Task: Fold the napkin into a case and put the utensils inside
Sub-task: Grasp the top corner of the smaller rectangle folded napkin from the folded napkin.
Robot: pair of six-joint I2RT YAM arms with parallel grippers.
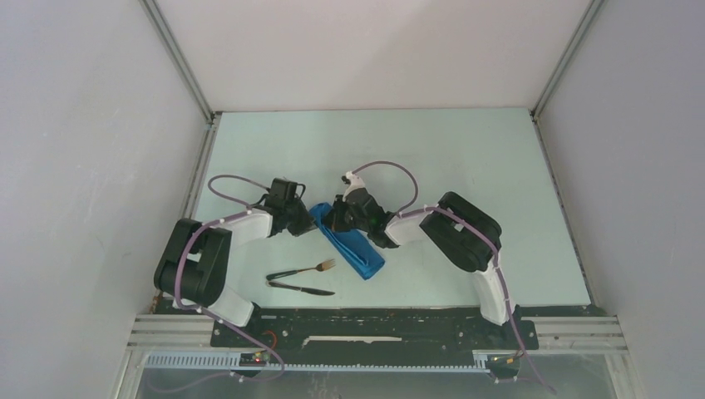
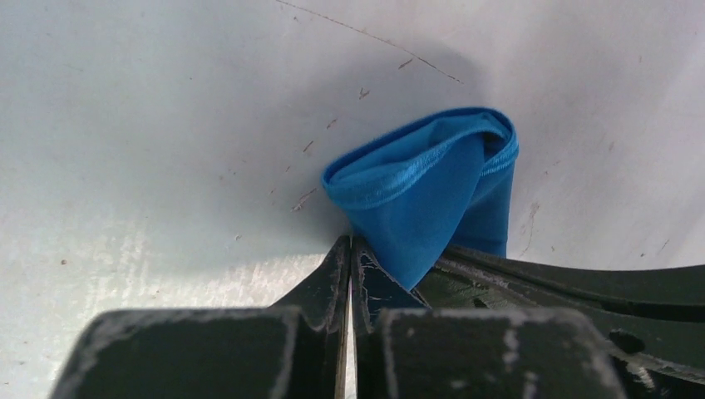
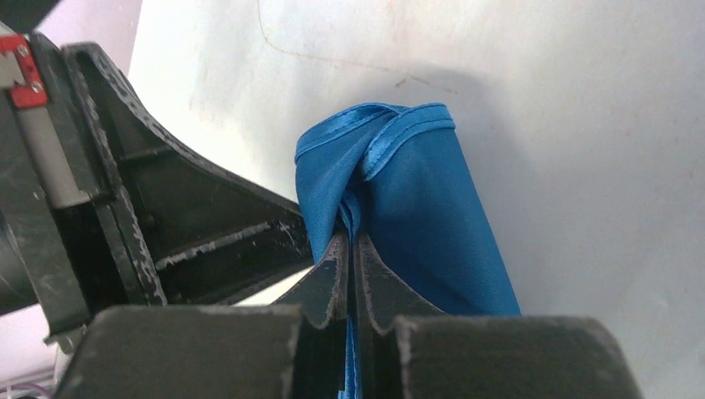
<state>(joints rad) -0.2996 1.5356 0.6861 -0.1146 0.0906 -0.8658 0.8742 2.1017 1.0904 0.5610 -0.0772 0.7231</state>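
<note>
You have a pale table boxed in by white walls. Nearest the arm bases, the utensils lie loose on it. The dark knife is closest to you, and the fork lies just beyond it with its tines pointing right. The two draw close together at their left ends.

Just past the fork's tines is the blue napkin. It is gathered into a long narrow strip that runs diagonally from near right to far left. Neither utensil is in it.

Both of your grippers meet at the strip's far end, where the cloth stands up off the table in a bunched loop. Your right gripper is clamped tight, with blue fabric showing between its fingers. Your left gripper is also pressed closed. The hemmed edge of the napkin stands clear of its tips, and the cloth only lies against the outside of one finger. The right gripper's finger sits just beside it, and the table carries on beyond them to the back wall.
</note>
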